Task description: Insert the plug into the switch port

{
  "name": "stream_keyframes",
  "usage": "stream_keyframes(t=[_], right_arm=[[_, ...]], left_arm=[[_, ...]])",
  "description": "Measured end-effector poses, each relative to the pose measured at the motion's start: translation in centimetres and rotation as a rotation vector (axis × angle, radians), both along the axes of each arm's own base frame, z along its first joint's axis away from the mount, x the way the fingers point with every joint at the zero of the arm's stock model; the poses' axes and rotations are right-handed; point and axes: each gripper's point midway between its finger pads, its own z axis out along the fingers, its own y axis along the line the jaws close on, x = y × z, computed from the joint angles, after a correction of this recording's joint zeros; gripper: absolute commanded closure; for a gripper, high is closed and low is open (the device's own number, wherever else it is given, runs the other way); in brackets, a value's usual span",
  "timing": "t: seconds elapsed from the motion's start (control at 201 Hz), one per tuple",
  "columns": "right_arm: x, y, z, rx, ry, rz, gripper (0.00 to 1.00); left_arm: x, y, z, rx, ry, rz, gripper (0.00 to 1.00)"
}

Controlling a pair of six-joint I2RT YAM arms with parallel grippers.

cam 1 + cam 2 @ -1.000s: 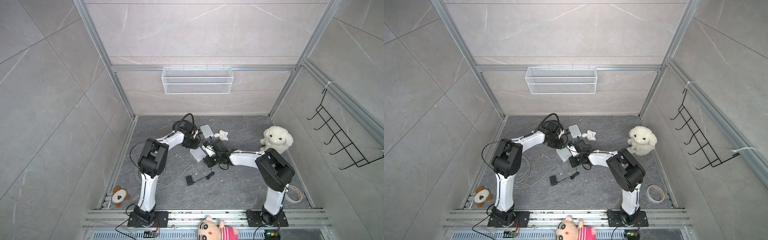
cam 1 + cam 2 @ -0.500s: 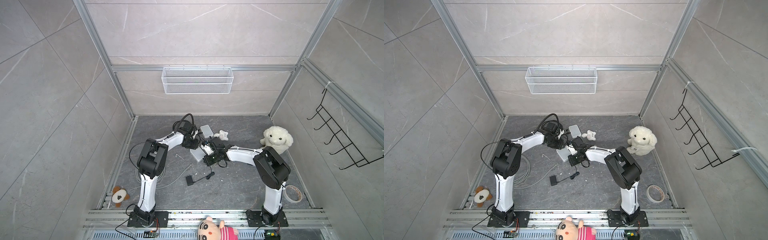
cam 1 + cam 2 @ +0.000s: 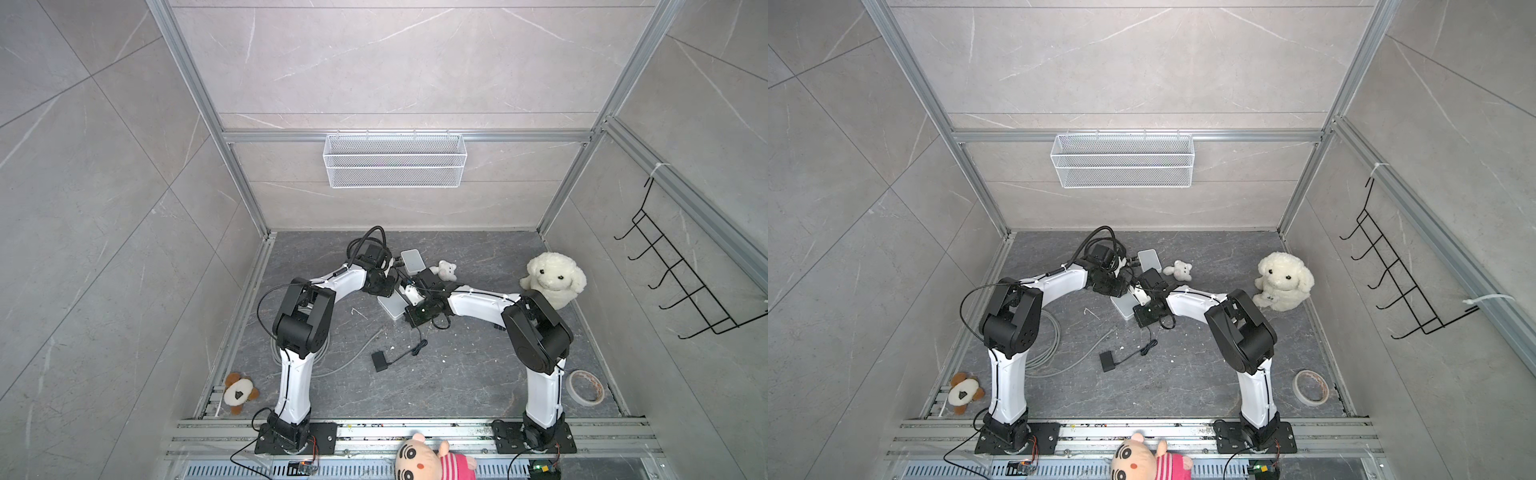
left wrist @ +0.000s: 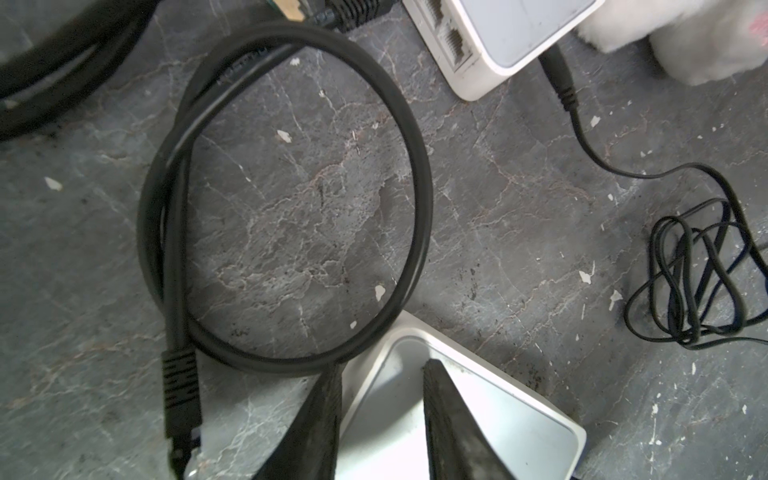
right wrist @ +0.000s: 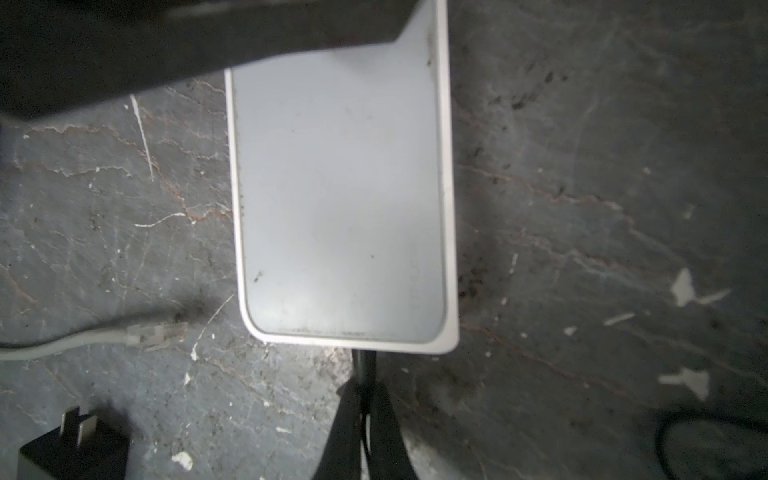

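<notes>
I count two white switches [image 4: 515,29], several cables. My left gripper [image 4: 382,419] is part open at one switch's corner. My right gripper [image 5: 363,419] pinches the plug [image 5: 365,365], touching that switch's edge just ahead of the fingers.

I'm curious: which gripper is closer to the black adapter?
Right. The right gripper pinches the plug at the switch end nearest the black adapter; the left gripper is part open at the far end.
</notes>
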Motion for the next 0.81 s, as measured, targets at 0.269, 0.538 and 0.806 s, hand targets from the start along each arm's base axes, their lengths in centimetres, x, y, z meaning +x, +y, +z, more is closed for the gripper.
stream_keyframes(t=[0.269, 0.538, 0.806], right_arm=[[1.4, 0.1, 1.5, 0.04, -0.102, -0.017, 0.77], [0.4, -1.1, 6.1, 0.096, -0.204, -0.01, 0.72], [-0.5, -1.2, 7.5, 0.131, -0.202, -0.004, 0.71]], left_arm=[[0.2, -0.1, 0.4, 0.003, 0.001, 0.016, 0.6], [-1.6, -0.1, 0.7, 0.035, 0.09, 0.011, 0.53], [-3.5, -0.1, 1.1, 0.048, 0.165, -0.002, 0.51]])
